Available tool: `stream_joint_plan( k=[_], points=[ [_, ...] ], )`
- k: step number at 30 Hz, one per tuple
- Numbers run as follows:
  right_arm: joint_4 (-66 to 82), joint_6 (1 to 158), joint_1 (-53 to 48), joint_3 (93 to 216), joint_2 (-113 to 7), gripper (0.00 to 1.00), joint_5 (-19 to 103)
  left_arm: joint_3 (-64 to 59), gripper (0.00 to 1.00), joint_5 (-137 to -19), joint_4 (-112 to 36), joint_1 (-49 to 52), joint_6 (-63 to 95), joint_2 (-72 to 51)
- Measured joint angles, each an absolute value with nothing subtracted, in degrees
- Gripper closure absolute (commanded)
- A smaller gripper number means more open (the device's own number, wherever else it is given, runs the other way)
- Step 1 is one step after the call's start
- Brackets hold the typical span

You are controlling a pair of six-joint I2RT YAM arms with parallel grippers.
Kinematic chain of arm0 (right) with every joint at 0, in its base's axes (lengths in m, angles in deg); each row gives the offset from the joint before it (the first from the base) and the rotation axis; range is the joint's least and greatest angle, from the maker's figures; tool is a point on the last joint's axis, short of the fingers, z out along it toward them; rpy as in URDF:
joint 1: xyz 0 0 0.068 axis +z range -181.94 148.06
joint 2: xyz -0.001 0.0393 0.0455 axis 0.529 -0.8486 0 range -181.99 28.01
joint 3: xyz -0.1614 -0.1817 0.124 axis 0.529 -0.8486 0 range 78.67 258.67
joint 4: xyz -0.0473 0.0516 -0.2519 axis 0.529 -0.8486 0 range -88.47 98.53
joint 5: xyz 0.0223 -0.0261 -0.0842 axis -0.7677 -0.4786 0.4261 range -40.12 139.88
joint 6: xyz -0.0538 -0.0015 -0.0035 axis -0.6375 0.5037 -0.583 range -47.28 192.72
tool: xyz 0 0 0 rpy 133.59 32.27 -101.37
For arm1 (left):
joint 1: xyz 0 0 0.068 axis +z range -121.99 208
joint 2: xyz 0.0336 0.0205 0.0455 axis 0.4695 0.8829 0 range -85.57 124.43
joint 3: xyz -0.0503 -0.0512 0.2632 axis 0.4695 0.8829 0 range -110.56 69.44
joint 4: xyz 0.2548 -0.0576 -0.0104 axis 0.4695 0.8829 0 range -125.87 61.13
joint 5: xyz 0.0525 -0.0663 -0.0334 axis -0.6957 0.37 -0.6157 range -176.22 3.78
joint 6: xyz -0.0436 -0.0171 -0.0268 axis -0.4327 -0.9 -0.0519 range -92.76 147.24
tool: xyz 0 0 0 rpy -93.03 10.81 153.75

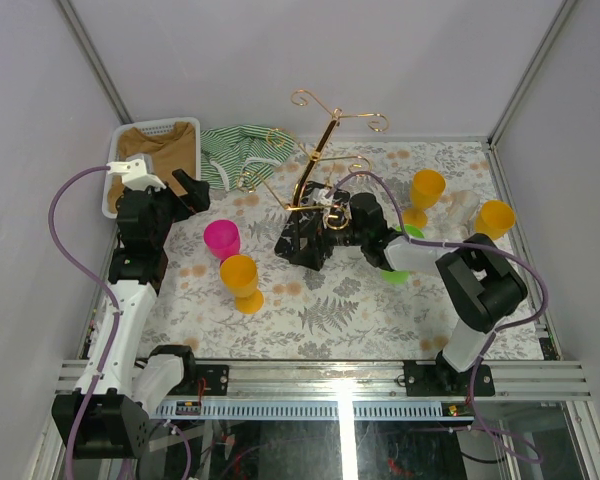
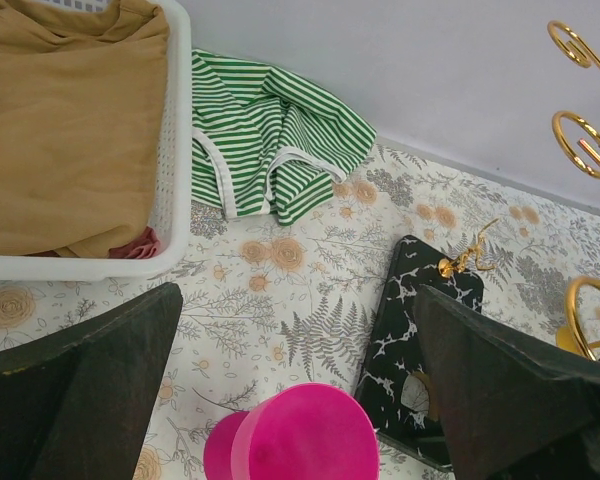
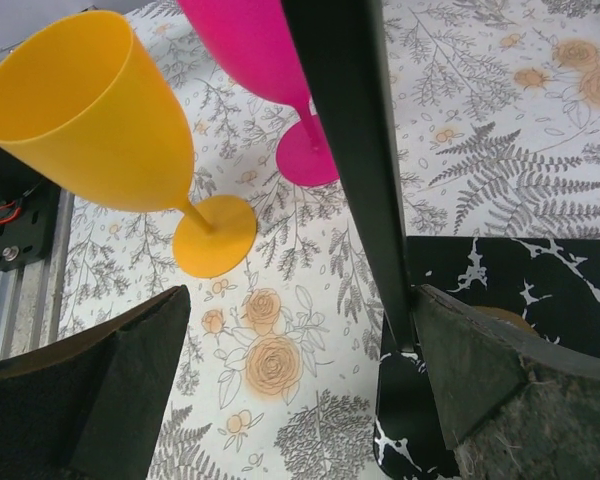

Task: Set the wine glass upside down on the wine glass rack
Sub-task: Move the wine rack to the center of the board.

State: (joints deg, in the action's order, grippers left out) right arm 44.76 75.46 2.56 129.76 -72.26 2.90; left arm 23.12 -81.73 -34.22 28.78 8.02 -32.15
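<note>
Left jaws (image 2: 298, 300) up front, spread wide, holding nothing. Floral-print worktop (image 1: 330, 300) underneath. The wine glass rack (image 1: 315, 165), thin gold wire on a speckled black slab, has the right jaws (image 3: 300, 295) released around its post. Pink wine glass (image 2: 295, 435), smooth plastic, stands upright just below the left jaws, so that arm's closer, I reckon. Orange wine glass (image 3: 90, 120) sits beside it.

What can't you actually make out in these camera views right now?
Green object, top view: mostly hidden under the right arm, so unidentifiable.
Pink wine glass, left wrist view: lower part cut off by the bottom edge.
Rack base, top view: partly covered by the right gripper.
</note>
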Motion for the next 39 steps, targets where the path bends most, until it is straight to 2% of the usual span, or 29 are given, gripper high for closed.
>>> stream_joint_plan(
  k=[12, 23, 39],
  points=[
    [41.94, 74.82, 4.05, 125.85, -67.86, 0.00, 3.90, 23.12, 0.00, -81.51, -34.22, 28.78, 8.04, -32.12],
    [32.32, 71.13, 5.16, 134.92, -73.85, 0.00, 8.89, 23.12, 0.00, -81.53, -34.22, 28.78, 8.15, -32.12],
    [28.35, 69.05, 3.37, 136.54, -72.76, 0.01, 18.96, 23.29, 0.00, -81.53, -34.18, 28.78, 8.89, -32.19]
  ],
)
